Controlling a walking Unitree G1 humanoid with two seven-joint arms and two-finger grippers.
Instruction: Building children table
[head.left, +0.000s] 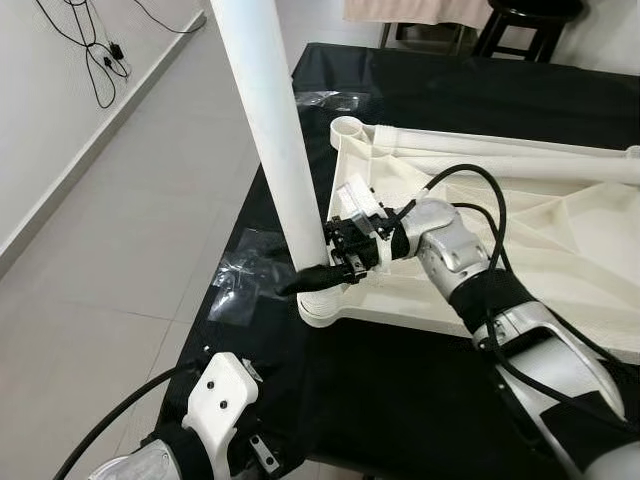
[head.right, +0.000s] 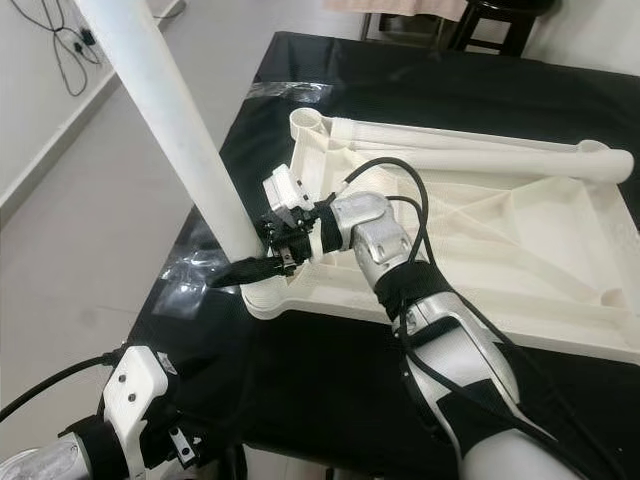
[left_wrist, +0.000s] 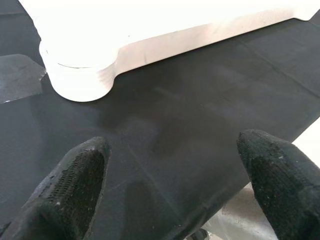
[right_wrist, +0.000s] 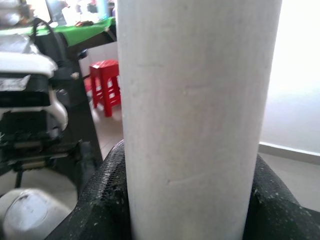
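Holding the white leg (head.left: 270, 130) low down, the right gripper (head.left: 322, 270) has its two black fingers (right_wrist: 100, 205) pressed on either side of the tube. The leg stands with its foot end in the round corner socket (head.left: 322, 308) of the upside-down tabletop (head.left: 520, 240), right under the gripper. Its long line runs up from the socket and leans a bit away from the gripper, toward the far left. That lean is what matters most, I think: the leg likely needs to stand straight over the socket to go all the way in. The right arm is the one that is close to it. The left gripper (left_wrist: 175, 190) hangs low by the near edge of the black table (head.left: 400, 400), a little way off from the corner socket, with its fingers spread wide and nothing between them. Two more legs (head.left: 500, 150) lie flat along the far side of the tabletop.
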